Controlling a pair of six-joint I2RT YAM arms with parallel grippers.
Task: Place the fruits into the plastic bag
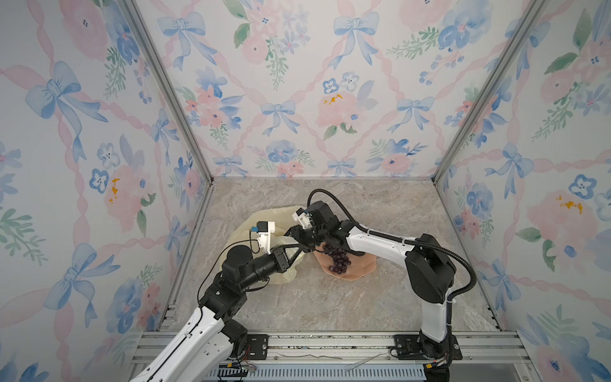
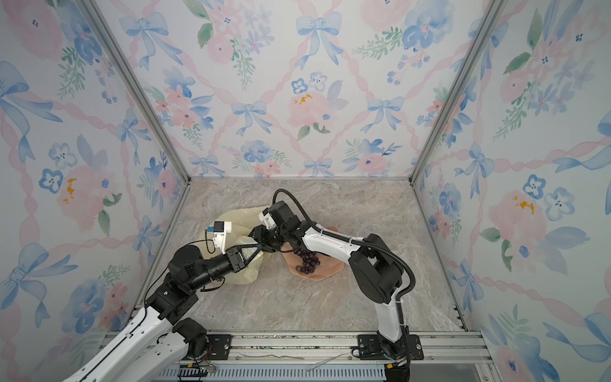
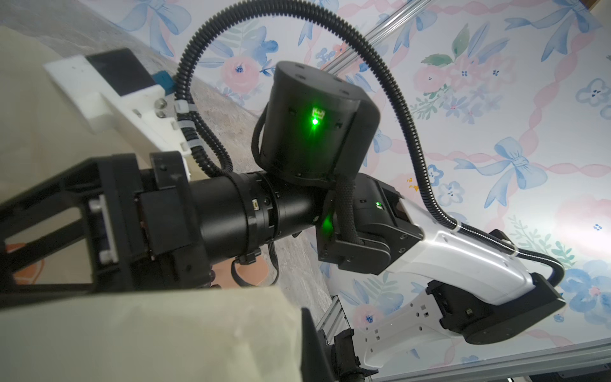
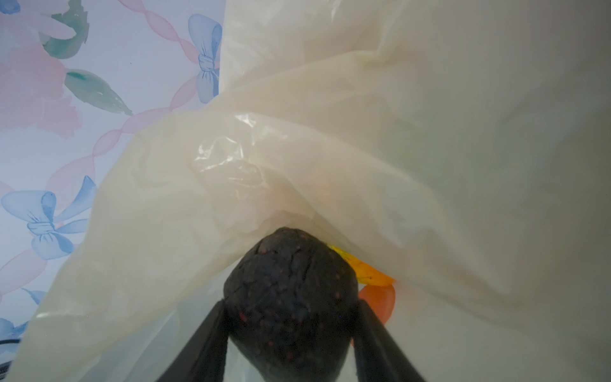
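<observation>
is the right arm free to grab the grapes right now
Probably not yet: the right gripper is closed on a dark fruit inside the plastic bag; the grapes lie on the pink dish.

Pale-yellow translucent plastic bag (image 4: 330, 148) — dark purple grape bunch (image 1: 339, 259); pink dish (image 1: 360, 268); blackish fruit (image 4: 291, 297), red specks.

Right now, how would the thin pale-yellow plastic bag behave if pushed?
Likely floppy: the thin pale-yellow plastic bag drapes in creased folds around the dark rough oval fruit. Probably light, being translucent film. It should crumple, not slide.
</observation>
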